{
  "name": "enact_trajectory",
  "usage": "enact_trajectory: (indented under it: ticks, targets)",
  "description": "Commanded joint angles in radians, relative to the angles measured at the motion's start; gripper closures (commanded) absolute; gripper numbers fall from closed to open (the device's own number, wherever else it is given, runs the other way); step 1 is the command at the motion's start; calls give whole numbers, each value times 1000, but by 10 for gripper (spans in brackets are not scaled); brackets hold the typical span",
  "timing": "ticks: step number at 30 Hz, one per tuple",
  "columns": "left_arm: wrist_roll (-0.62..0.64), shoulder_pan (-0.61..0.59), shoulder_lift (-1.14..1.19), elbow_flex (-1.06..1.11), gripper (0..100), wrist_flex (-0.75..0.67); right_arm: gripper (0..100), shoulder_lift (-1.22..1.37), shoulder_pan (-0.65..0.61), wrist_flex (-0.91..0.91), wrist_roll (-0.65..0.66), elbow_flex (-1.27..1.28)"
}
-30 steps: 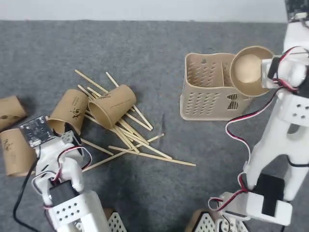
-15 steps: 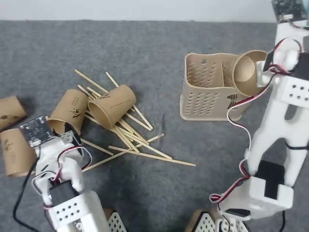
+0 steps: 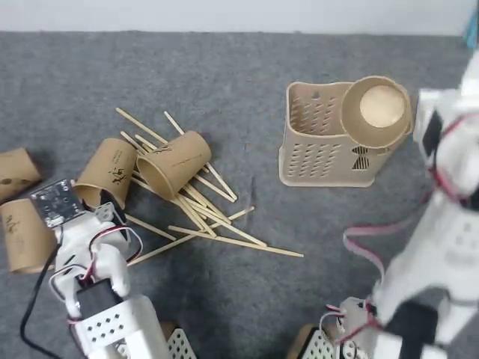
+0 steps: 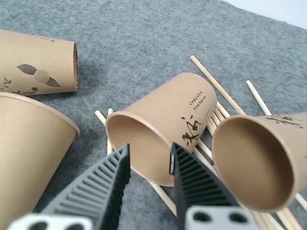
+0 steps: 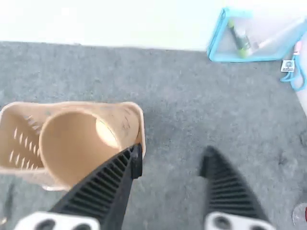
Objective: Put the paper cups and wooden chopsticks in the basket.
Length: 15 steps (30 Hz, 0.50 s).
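— So, what's new with the right gripper (image 5: 172, 158)?

— A second ago it had a paper cup (image 3: 376, 108) pinched over the basket (image 3: 318, 161). Now its jaws stand wide apart with nothing between them, and the arm has drawn back. The cup sits just ahead of the fingertips, off the tip of one jaw and free of it.

— In the basket, then?

— Yes. It stands mouth up in the compartment nearer that gripper and pokes above the rim. The farther compartment looks bare from above, and neither one has chopsticks in it.

— One cup done, I'd judge. The rest?

— Four loose cups (image 3: 176, 163) lie on their sides on the carpet (image 3: 247, 67) among the scattered wooden chopsticks (image 3: 213, 224). They are well away from the right gripper and close around the left gripper (image 4: 147, 160).

— And that one?

— It hasn't stirred over the last second. Its jaws are parted a little and hold nothing. The open mouth of a lying cup (image 4: 165, 120) is right in front of its fingertips, with another cup off to either side and chopsticks running beneath. That cup looks the likely next pick.
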Motion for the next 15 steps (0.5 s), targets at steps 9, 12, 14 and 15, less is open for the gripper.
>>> enact_trajectory:
  ticks: [9,12,14,15]
  targets:
    - [-11,-2,-14,-2,865,-26,991,-401,-24,39,196,614]
    - [-11,-2,-14,-2,865,-26,991,-420,-71,27,233,733]
    - [-11,-2,-14,-2,865,-26,991,-430,-91,-47,224,802]
    - [-11,-2,-14,-2,865,-26,991,-432,-94,-88,213,833]
